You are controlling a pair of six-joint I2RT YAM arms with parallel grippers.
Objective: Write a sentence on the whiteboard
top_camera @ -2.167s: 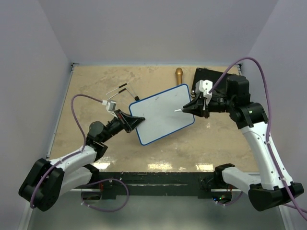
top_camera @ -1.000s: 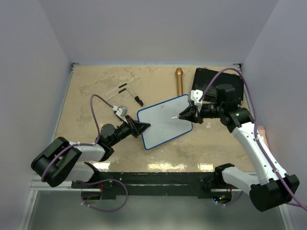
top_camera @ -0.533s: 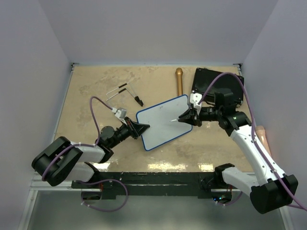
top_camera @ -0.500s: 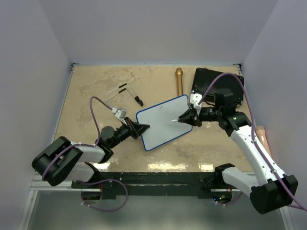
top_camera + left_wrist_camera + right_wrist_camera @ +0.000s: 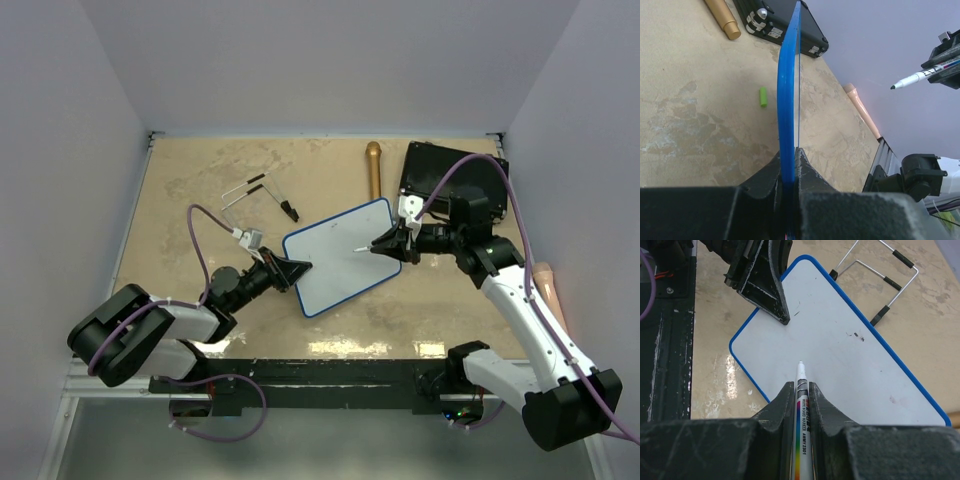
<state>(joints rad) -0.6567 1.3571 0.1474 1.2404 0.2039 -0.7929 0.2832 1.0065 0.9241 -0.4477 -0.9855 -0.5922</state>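
The whiteboard (image 5: pixel 340 265) is near the middle of the counter (image 5: pixel 200 170), a bit closer to the near edge. It sits at a slant, with one corner pointing at the near edge. The left gripper (image 5: pixel 292 268) is shut tight on the board's left rim, with the thin blue edge pinched between its two black fingers (image 5: pixel 807 172). I cannot tell if the other side of the board rests on the counter.

The right gripper (image 5: pixel 388 246) comes in from the right side and is closed on a marker (image 5: pixel 800 374). The marker has a white body with a rainbow stripe and some small print on it. Its tip points out over the right half of the board. The tip does not touch the board (the left wrist view shows a gap between them).

The board is almost all white, with only a few tiny dark marks (image 5: pixel 856 334) on it.

A black case (image 5: pixel 430 160) lies in the far right corner of the counter. A gold stick (image 5: pixel 373 170) lies just to the left of it, near the far edge. A bent wire stand (image 5: pixel 248 190) lies toward the far left. A small green piece (image 5: pixel 763 96) lies on the counter past the board. A peach-colored thing (image 5: pixel 546 285) lies by the right edge.
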